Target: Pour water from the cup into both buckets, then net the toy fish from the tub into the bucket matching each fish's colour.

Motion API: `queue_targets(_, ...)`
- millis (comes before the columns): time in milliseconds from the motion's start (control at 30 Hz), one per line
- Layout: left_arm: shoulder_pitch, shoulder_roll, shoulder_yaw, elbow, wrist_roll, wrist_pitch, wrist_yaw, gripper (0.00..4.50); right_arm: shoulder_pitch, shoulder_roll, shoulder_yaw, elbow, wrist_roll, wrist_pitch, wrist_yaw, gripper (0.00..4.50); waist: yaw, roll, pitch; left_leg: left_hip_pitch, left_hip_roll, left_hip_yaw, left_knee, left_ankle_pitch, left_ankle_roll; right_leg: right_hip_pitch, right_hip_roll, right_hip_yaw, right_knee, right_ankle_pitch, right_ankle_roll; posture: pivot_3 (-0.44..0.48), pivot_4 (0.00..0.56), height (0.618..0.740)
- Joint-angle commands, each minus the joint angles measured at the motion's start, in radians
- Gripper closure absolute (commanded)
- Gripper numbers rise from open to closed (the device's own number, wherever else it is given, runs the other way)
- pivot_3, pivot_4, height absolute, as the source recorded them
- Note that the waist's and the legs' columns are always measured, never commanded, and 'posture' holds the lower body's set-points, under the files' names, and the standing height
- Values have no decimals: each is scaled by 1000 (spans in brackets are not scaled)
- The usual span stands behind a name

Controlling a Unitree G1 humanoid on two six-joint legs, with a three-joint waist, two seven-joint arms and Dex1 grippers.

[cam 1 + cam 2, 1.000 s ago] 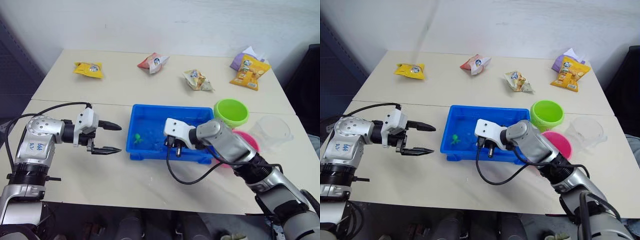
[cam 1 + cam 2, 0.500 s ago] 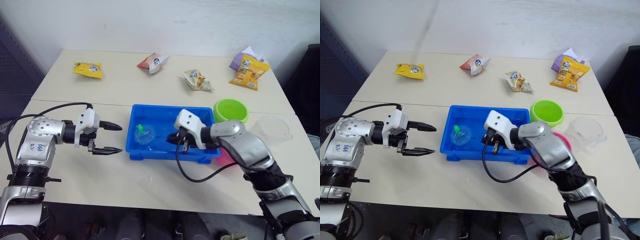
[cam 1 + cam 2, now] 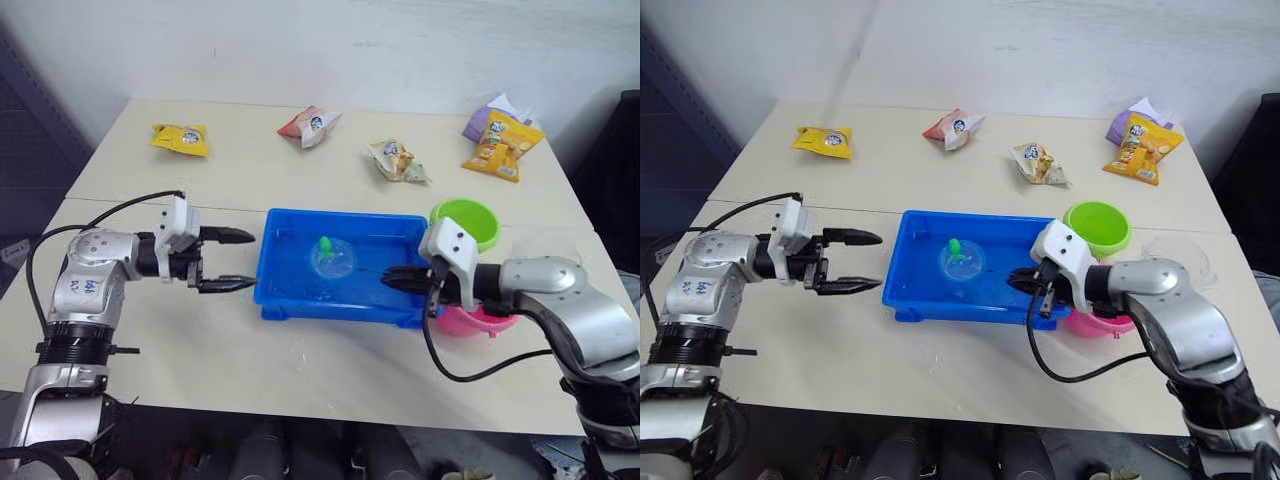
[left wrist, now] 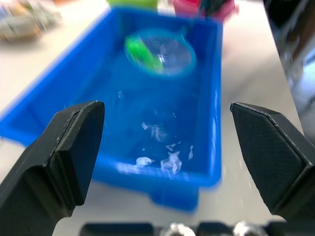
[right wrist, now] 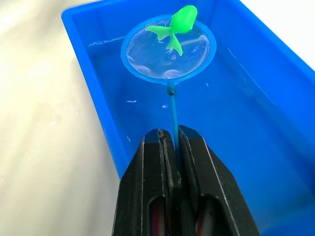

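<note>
Fish number one is in my net now! On the left, my left gripper point(image 3: 232, 260) waits just beside the big bright blue plastic tub point(image 3: 290, 300), with its two black fingers spread wide and nothing in them. A second ago it sat a bit farther from the tub; now it is closer.

In the middle, the little round net with the blue rim point(image 5: 168, 47) hangs above the tub's water. A tiny green toy fish point(image 5: 179, 24) sits on its mesh near the rim. A moment ago that fish was low in the tub, so it has been lifted out.

On the right, my right gripper point(image 5: 172, 147) is squeezed tight on the net's thin handle. My arm has pulled back toward the pails. The round lime green plastic bucket point(image 3: 465, 222) stands just past the tub's far right corner, and the pink bucket point(image 3: 470, 320) is under my wrist.

I think the green fish goes into the green bucket next. It could slip off, so I should go slowly.
</note>
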Motion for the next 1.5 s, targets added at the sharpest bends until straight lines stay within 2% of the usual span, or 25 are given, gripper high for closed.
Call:
queue_targets(33, -30, -25, 6, -79, -37, 49, 34, 89, 59, -23, -109, -72, 21, -52, -32, 4500, 0, 0, 0, 0, 0, 0, 0, 0, 0, 0, 0, 0, 0, 0, 0, 0, 150, 738)
queue_targets(167, -37, -49, -4, -106, -44, 85, 48, 89, 113, -37, -190, -112, 61, -51, -48, 4500, -5, 0, 0, 1, 0, 1, 0, 0, 0, 0, 1, 1, 0, 0, 0, 0, 150, 738)
queue_targets(267, -61, -97, 0, -98, -61, 99, 72, 89, 140, -77, -305, -125, 110, -46, -31, 4500, 0, 0, 0, 2, 0, 0, 0, 1, -1, 1, 2, 1, 1, 0, 0, 0, 150, 738)
queue_targets(433, -66, -144, 2, -114, -74, 107, 97, 89, 173, -147, -424, -44, 109, -84, -22, 4500, 2, 0, 0, 2, 0, 0, 0, 1, -1, 2, 1, 1, 0, 0, 1, 0, 150, 738)
queue_targets(533, -60, -159, 0, -116, -69, 101, 102, 89, 181, -169, -451, 28, 90, -123, -34, 4500, 1, 0, 0, 2, 0, 0, 0, 1, -1, 2, 1, 1, -1, 0, 1, 0, 150, 738)
queue_targets(667, -44, -183, -13, -118, -53, 74, 110, 89, 181, -188, -408, 245, -71, -344, -95, 4500, 2, 0, 0, 3, 0, 1, 0, 1, -1, 3, 1, 1, -1, 0, 1, 0, 150, 738)
queue_targets(900, -33, -194, -24, -108, -29, 30, 123, 89, 150, -153, -330, 462, -261, -697, -226, 4500, -2, 0, 0, 4, 0, 2, 0, 2, -2, 2, 2, 2, -1, 0, 1, 0, 150, 738)
queue_targets(1033, -31, -194, -30, -101, -23, 13, 124, 89, 173, -244, -242, 595, -514, -965, -368, 4500, -1, 0, 0, 5, 0, 3, 0, 2, -2, 2, 2, 3, -1, 0, 1, 0, 150, 738)
queue_targets(1200, -30, -188, -33, -95, -19, 8, 121, 89, 158, -296, -221, 667, -683, -1147, -553, 4500, -4, 0, 0, 5, 0, 3, 0, 3, -3, 2, 2, 3, -1, 0, 1, 0, 150, 738)
queue_targets(1333, -32, -189, -34, -89, -17, 0, 118, 89, 156, -317, -217, 701, -747, -1232, -645, 4500, -3, 0, 0, 6, 0, 3, 0, 3, -3, 3, 2, 4, -1, 0, 1, 0, 150, 738)
queue_targets(1500, -36, -193, -32, -78, -17, -25, 109, 89, 151, -309, -225, 710, -711, -1285, -648, 4500, -3, 0, 0, 6, 0, 4, 0, 3, -4, 3, 2, 4, -1, 0, 1, 0, 150, 738)
